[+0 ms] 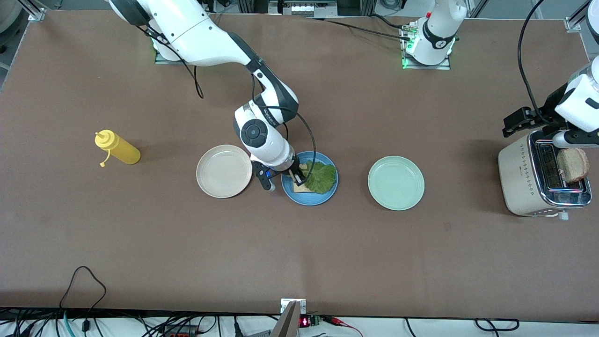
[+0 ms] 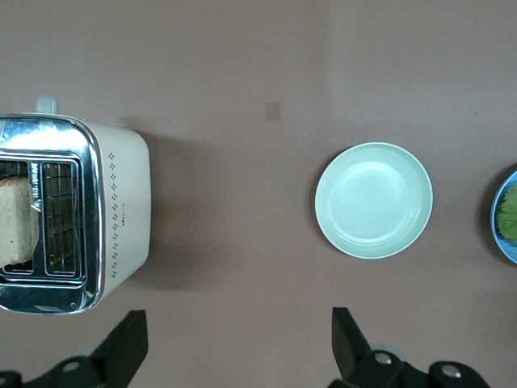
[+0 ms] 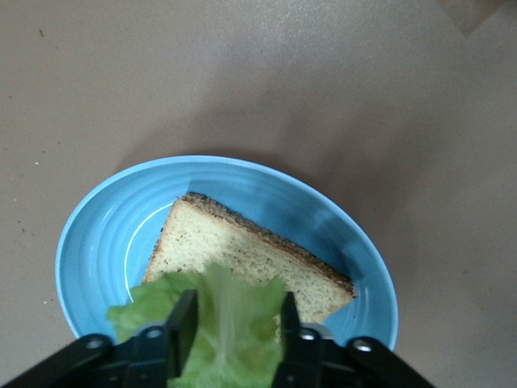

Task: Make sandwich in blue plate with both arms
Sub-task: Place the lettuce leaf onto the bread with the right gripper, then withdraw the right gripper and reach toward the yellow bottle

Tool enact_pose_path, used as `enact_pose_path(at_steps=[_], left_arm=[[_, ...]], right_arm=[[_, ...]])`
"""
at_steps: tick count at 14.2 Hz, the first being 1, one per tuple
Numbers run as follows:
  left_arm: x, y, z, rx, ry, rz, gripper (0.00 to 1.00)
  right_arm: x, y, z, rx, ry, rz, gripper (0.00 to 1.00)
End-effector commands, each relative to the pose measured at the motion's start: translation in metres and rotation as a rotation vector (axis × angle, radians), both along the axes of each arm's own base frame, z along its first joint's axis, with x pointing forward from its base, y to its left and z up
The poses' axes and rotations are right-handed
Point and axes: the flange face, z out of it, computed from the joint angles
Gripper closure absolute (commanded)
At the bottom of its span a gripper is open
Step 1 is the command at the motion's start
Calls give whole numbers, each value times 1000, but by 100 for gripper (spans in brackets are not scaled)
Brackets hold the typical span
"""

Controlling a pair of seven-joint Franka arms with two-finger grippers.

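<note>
Toaster (image 1: pixel 529 180) w/ a bread slice (image 1: pixel 572 164) in its slot, left gripper (image 2: pixel 238 343) over the table beside it, jaws wide apart. Right gripper (image 3: pixel 234 327) over blue plate (image 1: pixel 286 188), jaws apart around lettuce (image 1: pixel 323 177) lying on bread (image 3: pixel 234 250). No readable writing.

You see a blue plate (image 1: pixel 288 191), green lettuce leaf (image 1: pixel 322 177), tan brown-crusted bread slice (image 3: pixel 242 255), yellow squeeze bottle (image 1: pixel 117 148), and mint-green plate (image 1: pixel 396 183).

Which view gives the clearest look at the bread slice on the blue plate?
The right wrist view: the bread slice is near its middle, crust visible, lettuce over one corner. The front view shows only small corners beside the right gripper. The left wrist view shows none.
</note>
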Motion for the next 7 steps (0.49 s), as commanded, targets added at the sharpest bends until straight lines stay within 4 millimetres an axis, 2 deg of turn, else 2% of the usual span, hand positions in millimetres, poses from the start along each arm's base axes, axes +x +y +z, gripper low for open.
enact_pose_path(at_steps=[1, 4, 7], left_arm=[[-8, 3, 5, -6, -6, 3, 0], [-6, 1, 7, -6, -1, 14, 0], [-4, 5, 11, -8, -12, 22, 0]], right_arm=[[5, 3, 6, 14, 1, -11, 0], [11, -2, 24, 8, -31, 7, 0], [19, -14, 59, -2, -37, 73, 0]])
